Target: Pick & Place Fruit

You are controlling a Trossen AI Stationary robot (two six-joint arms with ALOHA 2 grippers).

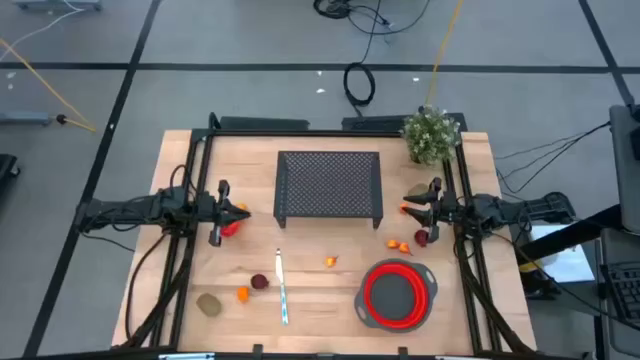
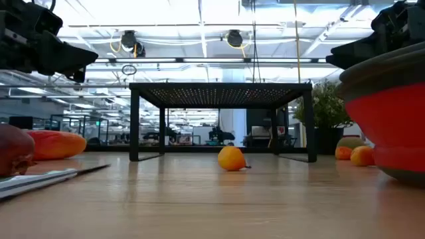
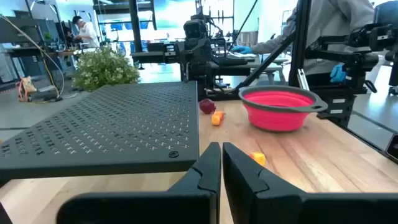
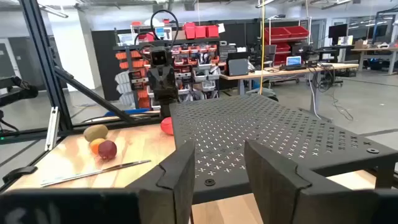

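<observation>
High view: take black mesh rack [image 1: 329, 187] as your landmark. Left gripper [image 1: 222, 213] hangs just left of rack over red-orange oval fruit [image 1: 232, 227]; right gripper [image 1: 428, 205] just right of it. Small orange piece [image 1: 330, 262] in front of rack, knife [image 1: 282, 287] and dark red piece [image 1: 259, 282] front-left, kiwi-like piece [image 1: 209, 304] further left, red bowl [image 1: 399, 294] front-right

Low view: orange piece [image 2: 231, 159] sits before rack [image 2: 222, 93]

Left wrist view: you see left fingers [image 3: 206, 169] pressed nearly together, holding nothing, beside rack [image 3: 106, 130]

Right wrist view: right fingers [image 4: 181, 169] spread, empty, rack [image 4: 261, 134] ahead
</observation>
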